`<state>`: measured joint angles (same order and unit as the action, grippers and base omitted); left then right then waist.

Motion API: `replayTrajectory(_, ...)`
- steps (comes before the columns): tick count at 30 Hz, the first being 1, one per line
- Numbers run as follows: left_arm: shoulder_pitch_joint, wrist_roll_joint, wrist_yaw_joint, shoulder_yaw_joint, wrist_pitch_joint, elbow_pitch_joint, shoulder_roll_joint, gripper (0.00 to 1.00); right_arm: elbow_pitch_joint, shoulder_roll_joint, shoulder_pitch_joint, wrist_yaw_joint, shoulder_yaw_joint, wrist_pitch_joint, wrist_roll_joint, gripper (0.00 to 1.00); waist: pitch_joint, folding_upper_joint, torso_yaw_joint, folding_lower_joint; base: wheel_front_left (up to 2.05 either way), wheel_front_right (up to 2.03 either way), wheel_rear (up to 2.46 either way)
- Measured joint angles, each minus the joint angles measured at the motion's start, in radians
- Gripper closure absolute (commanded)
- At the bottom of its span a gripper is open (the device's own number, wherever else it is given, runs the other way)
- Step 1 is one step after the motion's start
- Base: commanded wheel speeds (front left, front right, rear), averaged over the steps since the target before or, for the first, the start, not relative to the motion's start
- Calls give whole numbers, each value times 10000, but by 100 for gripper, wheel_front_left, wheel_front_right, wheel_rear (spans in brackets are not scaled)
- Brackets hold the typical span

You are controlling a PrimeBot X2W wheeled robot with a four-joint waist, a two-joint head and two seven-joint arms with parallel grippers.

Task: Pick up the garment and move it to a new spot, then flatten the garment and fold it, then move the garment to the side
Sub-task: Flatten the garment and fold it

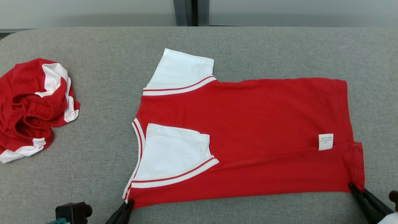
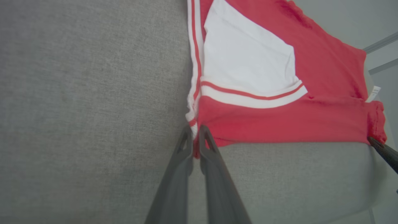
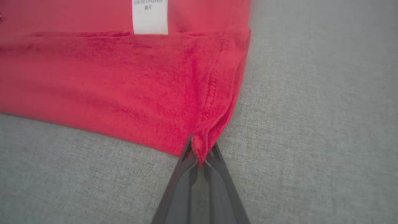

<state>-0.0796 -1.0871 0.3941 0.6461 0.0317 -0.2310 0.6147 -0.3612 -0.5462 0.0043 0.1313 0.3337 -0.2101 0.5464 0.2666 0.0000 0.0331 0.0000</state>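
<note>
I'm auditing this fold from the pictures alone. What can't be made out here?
Care label on the red shirt: print too small in head view, cut by the top edge in right wrist view.
Crumpled garment: cut off by head view's left edge.
Black object: cut off by head view's bottom edge.

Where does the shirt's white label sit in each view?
Head view: label on the shirt, right side.
Left wrist view: label at the far right edge.
Right wrist view: label at the top, left of centre.
Shared landmark: the right gripper pinching the shirt corner nearest the label.
</note>
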Motion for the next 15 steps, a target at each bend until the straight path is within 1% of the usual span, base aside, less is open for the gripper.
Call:
replayTrajectory(5,-80,-63,-19,2,-63,-17,100,100,706,113,739,-2,-631,748,-291,100,-105,0,100,0,0,0,0)
replayTrajectory(6,-80,-65,-59,6,-63,31,105,100,805,184,831,-2,-761,848,-297,95,-119,0,101,0,0,0,0)
replayTrajectory(7,-79,-67,-56,-19,-36,92,90,95,874,299,922,0,-932,949,-295,80,-131,0,97,0,0,0,0)
replayTrajectory(8,-79,-58,-52,-59,59,159,65,50,966,405,992,0,-1076,1037,-293,13,-142,0,95,0,0,0,0)
replayTrajectory(9,-80,-58,-44,-90,115,228,52,0,1081,470,1079,0,-1206,1060,-303,0,-152,0,89,0,0,0,0)
replayTrajectory(11,-97,-81,12,-230,324,314,-44,0,1306,520,1227,-2,-1494,1070,-499,0,-163,0,71,0,0,0,0)
replayTrajectory(15,-154,-134,15,-554,665,362,-8,0,1793,612,1284,-4,-2159,853,-1012,0,-220,0,-23,0,0,0,0)
